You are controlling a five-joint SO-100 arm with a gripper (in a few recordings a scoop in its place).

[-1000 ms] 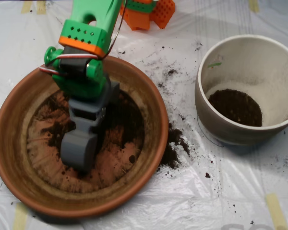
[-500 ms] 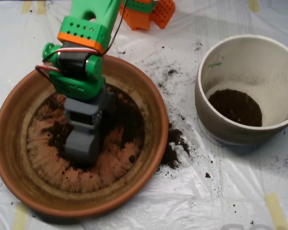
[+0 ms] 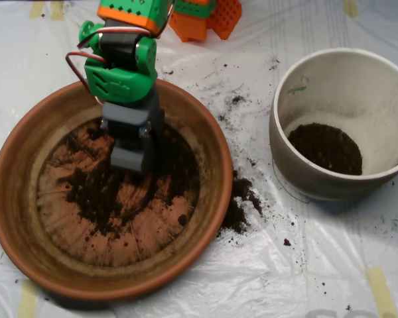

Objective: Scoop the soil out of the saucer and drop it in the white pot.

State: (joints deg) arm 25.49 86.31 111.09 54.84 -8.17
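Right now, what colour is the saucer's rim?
Terracotta orange; the saucer rim shows best in the overhead view.

Scoop has pulled back toward the far rim of the saucer; a second ago it sat near the saucer's middle, tip low on the base. Now it is over the upper part of the base. Green arm has retreated with it, toward the top. Soil at the saucer's middle, covered by the scoop before, now lies exposed as a dark smeared patch.
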